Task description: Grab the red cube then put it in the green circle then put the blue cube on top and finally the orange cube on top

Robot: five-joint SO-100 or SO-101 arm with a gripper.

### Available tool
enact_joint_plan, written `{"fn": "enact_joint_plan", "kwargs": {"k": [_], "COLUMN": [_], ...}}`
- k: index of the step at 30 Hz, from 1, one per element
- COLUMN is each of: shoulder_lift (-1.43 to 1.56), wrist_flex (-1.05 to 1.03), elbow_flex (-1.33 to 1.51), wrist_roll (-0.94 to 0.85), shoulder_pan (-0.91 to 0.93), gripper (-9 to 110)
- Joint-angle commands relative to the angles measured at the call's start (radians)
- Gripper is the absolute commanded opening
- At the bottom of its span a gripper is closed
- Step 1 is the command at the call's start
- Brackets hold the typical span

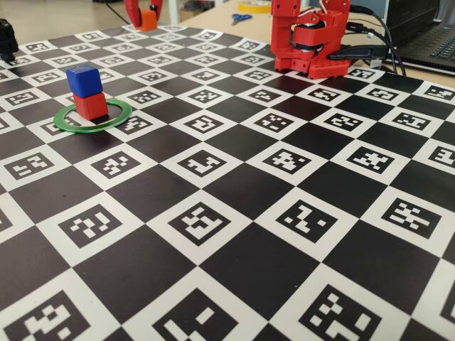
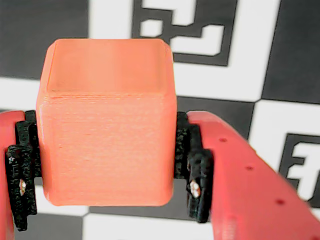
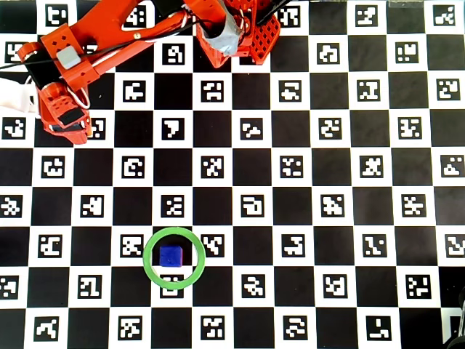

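The orange cube (image 2: pixel 106 120) fills the wrist view, clamped between the black pads (image 2: pixel 195 175) of my red gripper (image 2: pixel 107 175), above the checkered mat. In the fixed view my gripper (image 1: pixel 146 15) holds the orange cube (image 1: pixel 148 19) at the far back left. In the overhead view the gripper (image 3: pixel 67 125) is at the upper left and hides the orange cube. The blue cube (image 1: pixel 84 80) sits on the red cube (image 1: pixel 90 106) inside the green circle (image 1: pixel 126 110). From overhead the blue cube (image 3: pixel 171 255) hides the red one within the green circle (image 3: pixel 146 257).
The arm's red base (image 1: pixel 309 42) stands at the back of the checkered marker mat (image 1: pixel 234 234). Blue scissors (image 1: pixel 240 18), a laptop (image 1: pixel 434 42) and cables lie beyond the mat's far edge. A black object (image 1: pixel 7 39) stands at the far left.
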State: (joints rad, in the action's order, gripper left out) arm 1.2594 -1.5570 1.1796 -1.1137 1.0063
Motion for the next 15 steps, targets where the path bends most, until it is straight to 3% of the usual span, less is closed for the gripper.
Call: {"fn": "enact_joint_plan", "kwargs": {"k": [1,15], "shoulder_lift": [0.138,0.086], "wrist_flex": [-0.075,-0.232], "elbow_flex": [-0.192,-0.414], "wrist_roll": [0.051,0.308], "shoulder_pan": [-0.060,-0.301], "gripper": [3,4]}}
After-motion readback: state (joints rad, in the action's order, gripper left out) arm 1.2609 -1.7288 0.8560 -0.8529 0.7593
